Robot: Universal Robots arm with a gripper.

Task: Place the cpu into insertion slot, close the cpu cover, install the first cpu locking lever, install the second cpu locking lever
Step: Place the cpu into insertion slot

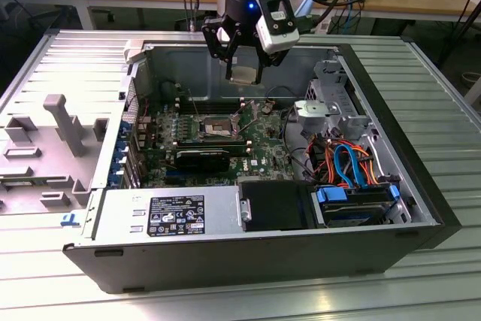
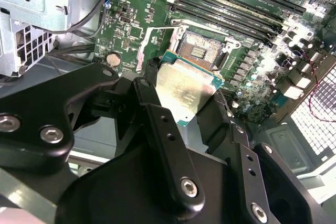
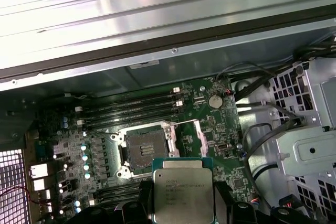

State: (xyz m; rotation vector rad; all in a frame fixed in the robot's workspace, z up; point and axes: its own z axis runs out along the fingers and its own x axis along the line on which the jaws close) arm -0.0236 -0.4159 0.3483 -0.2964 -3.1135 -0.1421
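**Status: step one of four in progress.**

1. The black two-finger gripper [image 1: 245, 78] hangs above the open black-and-silver computer case [image 1: 225, 261], over the green circuit board [image 1: 259, 154]. It touches no part of the case or the board.
2. The fingers [image 2: 153, 106] are clamped on the small, flat, square cpu with a silvery-tan metal face [image 2: 184, 90]. They grip it at two opposite edges. The chip is held roughly level, face up, clear of the board.
3. In both wrist views the cpu sits just beside the insertion slot, not over its centre. The exterior view shows it well above board level.
4. The insertion slot, a square socket with a dark centre and silvery metal rim [image 3: 143, 148], is empty. Its contact field is exposed and nothing lies in it.
5. The cpu cover, a thin silvery metal frame plate with a central cut-out [image 3: 203, 136], is swung open to one side of the socket. It does not overlap the socket opening.

**Completed:** the chip is picked up and carried to the socket area.

**Outstanding, judged from the present layout:** seating the chip, closing the cover, and engaging both locking levers. With the cover open, neither lever can be latched. The exact position of each lever cannot be determined from these views.
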